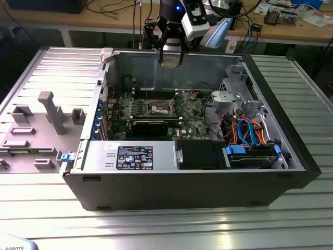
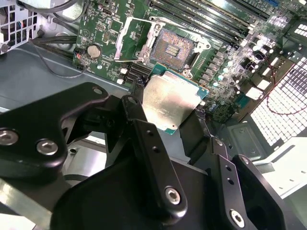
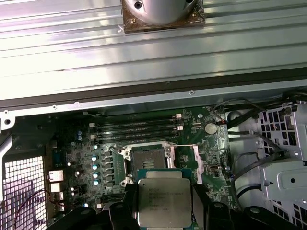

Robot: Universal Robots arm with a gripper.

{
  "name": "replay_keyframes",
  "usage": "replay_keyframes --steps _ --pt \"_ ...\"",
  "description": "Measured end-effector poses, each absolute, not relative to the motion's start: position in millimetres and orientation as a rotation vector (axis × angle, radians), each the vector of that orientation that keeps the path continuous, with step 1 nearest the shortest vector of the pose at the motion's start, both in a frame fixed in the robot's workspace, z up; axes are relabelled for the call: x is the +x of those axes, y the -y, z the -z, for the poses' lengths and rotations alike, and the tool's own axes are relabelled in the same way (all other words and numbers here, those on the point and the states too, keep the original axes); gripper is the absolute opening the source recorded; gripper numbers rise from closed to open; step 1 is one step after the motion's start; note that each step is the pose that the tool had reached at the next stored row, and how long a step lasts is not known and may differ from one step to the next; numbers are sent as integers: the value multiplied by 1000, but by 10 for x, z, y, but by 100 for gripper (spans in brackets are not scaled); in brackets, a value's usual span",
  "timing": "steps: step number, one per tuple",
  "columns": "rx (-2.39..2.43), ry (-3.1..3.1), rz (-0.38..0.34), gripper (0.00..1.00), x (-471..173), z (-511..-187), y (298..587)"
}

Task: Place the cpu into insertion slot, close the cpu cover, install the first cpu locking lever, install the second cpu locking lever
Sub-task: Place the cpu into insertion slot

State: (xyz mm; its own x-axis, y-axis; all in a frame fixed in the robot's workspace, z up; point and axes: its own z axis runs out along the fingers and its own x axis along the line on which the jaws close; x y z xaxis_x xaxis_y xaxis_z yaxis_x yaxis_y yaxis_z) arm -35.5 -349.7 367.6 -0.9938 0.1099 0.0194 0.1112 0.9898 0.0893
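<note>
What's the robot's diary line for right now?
hand: shut on cpu | cpu: held above motherboard | insertion slot: empty | cpu cover: open

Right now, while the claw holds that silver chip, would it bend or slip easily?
The cpu is probably stiff: it lies flat, unbent, in the gripper. Its smooth metal top looks slippery, so the edge grip seems sensible. Being thin, it is likely light.

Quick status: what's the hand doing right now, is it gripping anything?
Hand: closed, holding the chip by its edges, not yet in the empty socket.
</note>
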Motion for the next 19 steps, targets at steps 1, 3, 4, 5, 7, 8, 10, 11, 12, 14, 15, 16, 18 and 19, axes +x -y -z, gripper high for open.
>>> replay_keyframes --steps 1,3,4,5,7,8,10,11,12,14,15,16,18,19 --pt "-173 3119 141 55 -355 -3676 3497" --pt "-173 3119 141 55 -355 -3676 3497" --pt "-174 3119 141 55 -355 -3676 3497" --pt "-175 3119 141 55 -356 -3676 3497" --pt "-178 3119 141 55 -357 -3675 3497" --pt "-182 3119 141 55 -359 -3675 3497" --pt "-202 3118 141 55 -364 -3673 3497" --pt "-219 3118 142 55 -366 -3671 3497" --pt "-231 3117 142 55 -366 -3669 3497" --pt "-232 3117 142 55 -366 -3669 3497" --pt "-231 3117 142 55 -366 -3669 3497" --pt "-231 3117 142 55 -366 -3669 3497" --pt "-231 3117 142 55 -366 -3669 3497" --pt "-232 3117 142 55 -366 -3668 3497"
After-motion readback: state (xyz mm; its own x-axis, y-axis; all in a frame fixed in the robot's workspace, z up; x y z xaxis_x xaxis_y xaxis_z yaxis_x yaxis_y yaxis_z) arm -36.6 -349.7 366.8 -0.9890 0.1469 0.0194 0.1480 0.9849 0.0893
